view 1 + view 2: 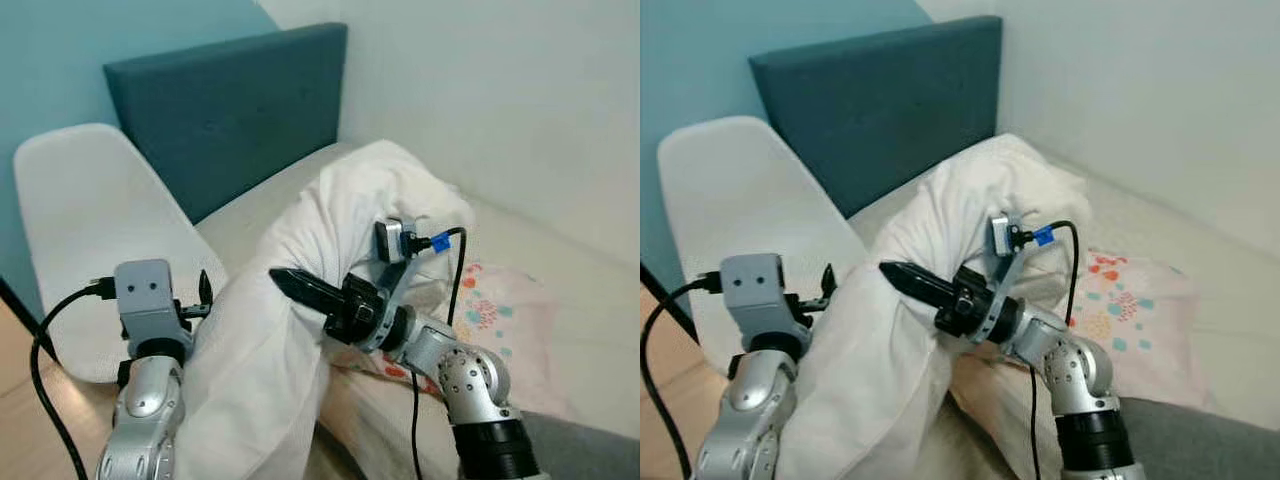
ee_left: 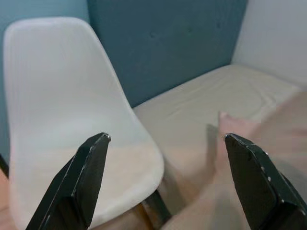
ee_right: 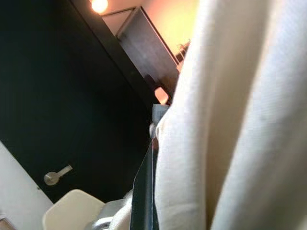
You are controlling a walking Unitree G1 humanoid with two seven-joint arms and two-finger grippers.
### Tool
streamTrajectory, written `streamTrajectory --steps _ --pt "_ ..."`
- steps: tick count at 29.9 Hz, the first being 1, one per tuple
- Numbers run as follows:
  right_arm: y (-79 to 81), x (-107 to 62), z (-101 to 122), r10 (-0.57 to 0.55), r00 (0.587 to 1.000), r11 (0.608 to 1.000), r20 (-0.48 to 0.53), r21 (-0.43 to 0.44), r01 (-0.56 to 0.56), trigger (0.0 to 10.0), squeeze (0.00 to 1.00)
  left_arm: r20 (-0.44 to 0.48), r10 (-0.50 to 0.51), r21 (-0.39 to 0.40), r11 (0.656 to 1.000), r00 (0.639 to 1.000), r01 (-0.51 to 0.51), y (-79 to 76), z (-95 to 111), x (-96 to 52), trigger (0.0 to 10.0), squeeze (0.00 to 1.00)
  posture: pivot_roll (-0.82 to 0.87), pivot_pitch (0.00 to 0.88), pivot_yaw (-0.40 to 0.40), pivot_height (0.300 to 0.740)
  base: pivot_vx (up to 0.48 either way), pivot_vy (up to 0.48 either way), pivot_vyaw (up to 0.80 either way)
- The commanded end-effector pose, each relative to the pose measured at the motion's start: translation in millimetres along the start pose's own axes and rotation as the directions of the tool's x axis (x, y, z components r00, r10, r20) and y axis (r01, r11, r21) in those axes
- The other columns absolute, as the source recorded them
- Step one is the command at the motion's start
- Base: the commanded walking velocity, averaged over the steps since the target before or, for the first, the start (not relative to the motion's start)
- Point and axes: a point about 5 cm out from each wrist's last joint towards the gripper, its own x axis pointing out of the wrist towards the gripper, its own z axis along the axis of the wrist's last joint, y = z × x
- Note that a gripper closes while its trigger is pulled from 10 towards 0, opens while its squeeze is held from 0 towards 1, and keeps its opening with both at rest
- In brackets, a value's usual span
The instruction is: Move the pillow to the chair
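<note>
A big white pillow hangs bunched up between my two arms, above the near edge of the bed. My right gripper is shut on a fold of the pillow: one black finger lies across the outside and the other is hidden under the fabric. My left gripper is open, its fingers spread wide beside the pillow's left side, pointing at the chair's seat. The white plastic chair stands to the left of the bed, apart from the pillow.
A dark blue headboard stands behind the beige mattress. A flower-patterned cushion lies on the bed to the right of the pillow. White wall runs along the bed's far side, teal wall behind the chair. Wooden floor lies at lower left.
</note>
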Motion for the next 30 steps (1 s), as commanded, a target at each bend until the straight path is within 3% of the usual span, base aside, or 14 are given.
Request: streamTrajectory --steps 1,6,19,23,26,30 --pt "4.1 3.8 2 0.03 0.999 0.999 0.02 -0.032 -0.03 10.0 0.0 -0.025 -0.011 0.002 1.0 1.0 0.011 -1.7 -6 -2.9 10.0 0.0 -0.03 0.0 -0.075 0.74 0.0 0.0 0.79" --pt "-2.5 -3.8 -4 -0.061 0.998 0.996 0.0 -0.063 0.06 10.0 0.0 -0.043 -0.027 0.001 1.0 0.999 0.027 -4.1 -11 -7.5 10.0 0.0 -0.02 0.0 -0.078 0.74 0.0 0.0 0.79" --pt "-9.9 -12.0 -6 -0.127 0.992 0.989 0.014 -0.077 0.128 10.0 0.0 -0.048 -0.029 0.005 1.0 0.998 0.029 -2.1 -13 -5.7 10.0 0.0 -0.03 0.0 -0.072 0.74 0.0 0.0 0.79" --pt "-11.8 -10.7 -5 -0.132 0.991 0.989 0.032 -0.068 0.134 10.0 0.0 -0.034 -0.034 0.013 0.999 0.999 0.034 -2.1 -11 -4.4 10.0 0.0 -0.02 0.0 -0.074 0.74 0.289 0.0 0.79" --pt "-21.1 -8.2 -2 -0.215 0.976 0.974 0.041 -0.06 0.217 10.0 0.0 -0.019 -0.016 0.015 1.0 1.0 0.016 -2.0 -8 -1.2 10.0 0.0 -0.02 0.0 -0.077 0.74 0.472 0.0 0.0" --pt "-22.2 -7.9 -1 -0.218 0.975 0.973 0.039 -0.064 0.22 10.0 0.0 -0.019 -0.011 0.011 1.0 1.0 0.011 -1.6 -8 0.2 10.0 0.0 -0.02 0.0 -0.077 0.74 0.472 0.0 0.0"
